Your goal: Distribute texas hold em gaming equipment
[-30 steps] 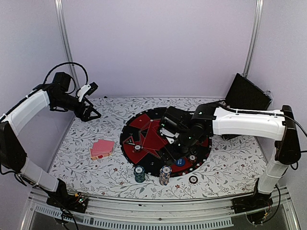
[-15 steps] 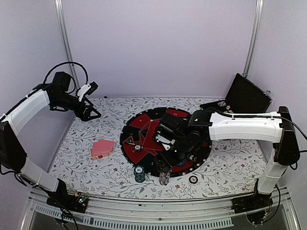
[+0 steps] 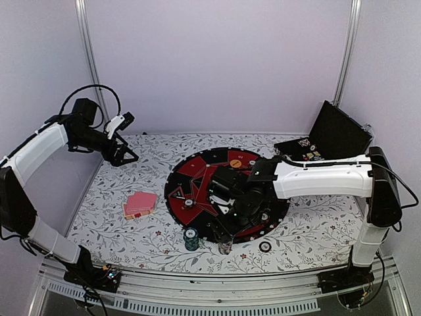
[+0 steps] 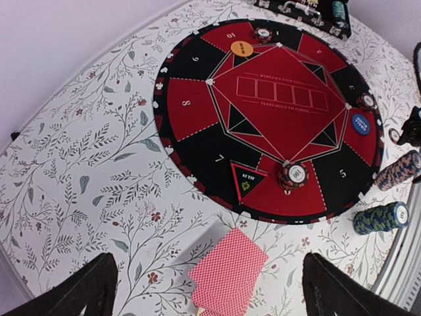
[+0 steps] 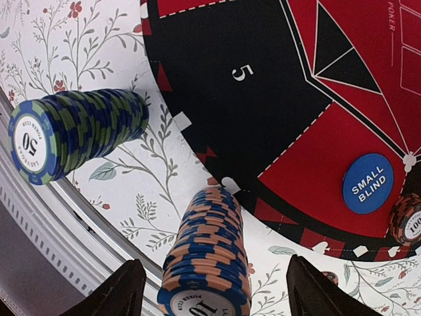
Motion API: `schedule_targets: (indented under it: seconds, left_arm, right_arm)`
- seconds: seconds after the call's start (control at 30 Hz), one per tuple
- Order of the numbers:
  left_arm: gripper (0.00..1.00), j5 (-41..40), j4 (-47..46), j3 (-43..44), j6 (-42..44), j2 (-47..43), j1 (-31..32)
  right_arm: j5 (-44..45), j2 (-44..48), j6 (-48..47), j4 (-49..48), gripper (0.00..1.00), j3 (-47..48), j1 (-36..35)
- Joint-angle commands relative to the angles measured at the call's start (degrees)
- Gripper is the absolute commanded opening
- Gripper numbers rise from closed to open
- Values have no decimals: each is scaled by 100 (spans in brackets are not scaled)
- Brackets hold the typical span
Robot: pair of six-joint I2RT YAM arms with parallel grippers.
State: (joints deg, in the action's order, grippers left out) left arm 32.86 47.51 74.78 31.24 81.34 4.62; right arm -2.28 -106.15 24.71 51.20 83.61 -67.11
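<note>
My right gripper (image 3: pixel 227 236) (image 5: pixel 214 293) is open, with one finger on each side of a tall blue-and-orange chip stack (image 5: pixel 207 263) (image 3: pixel 225 245) just off the mat's near edge; the fingers are clear of it. A green-and-blue chip stack (image 5: pixel 72 131) (image 3: pixel 191 238) stands to its left. A blue "small blind" disc (image 5: pixel 367 183) and an orange disc (image 3: pixel 235 162) lie on the mat. A pile of pink-red cards (image 3: pixel 140 205) (image 4: pixel 230 273) lies left of the mat. My left gripper (image 3: pixel 125 155) (image 4: pixel 212 289) is open and empty, high above the cards.
The round red-and-black mat (image 3: pixel 197 168) carries a small dark red chip stack (image 4: pixel 293 175) and single chips (image 4: pixel 263 33). The open black case (image 3: pixel 335 131) stands at the back right. A lone chip (image 3: pixel 265 247) lies near the table's front edge.
My right arm has swung toward the near left and brought its open gripper down around the blue-and-orange stack, uncovering the orange disc. The left arm has not moved.
</note>
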Motion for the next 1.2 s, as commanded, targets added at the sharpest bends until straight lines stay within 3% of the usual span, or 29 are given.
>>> schedule_targets:
  seconds: [0.0, 0.5, 0.87, 1.17]
  left_arm:
    - [100, 2, 51, 133, -14, -66, 63]
    - [100, -18, 55, 133, 0, -83, 58]
    - [100, -43, 48, 142, 11, -83, 65]
    - [100, 3, 53, 173, 4, -35, 65]
  right_arm:
    - [-33, -120, -13, -88, 76, 29, -34]
    - [-1, -197, -19, -99, 63, -37, -31]
    - [-36, -240, -45, -72, 61, -47, -39]
    - [47, -149, -32, 37, 44, 56, -44]
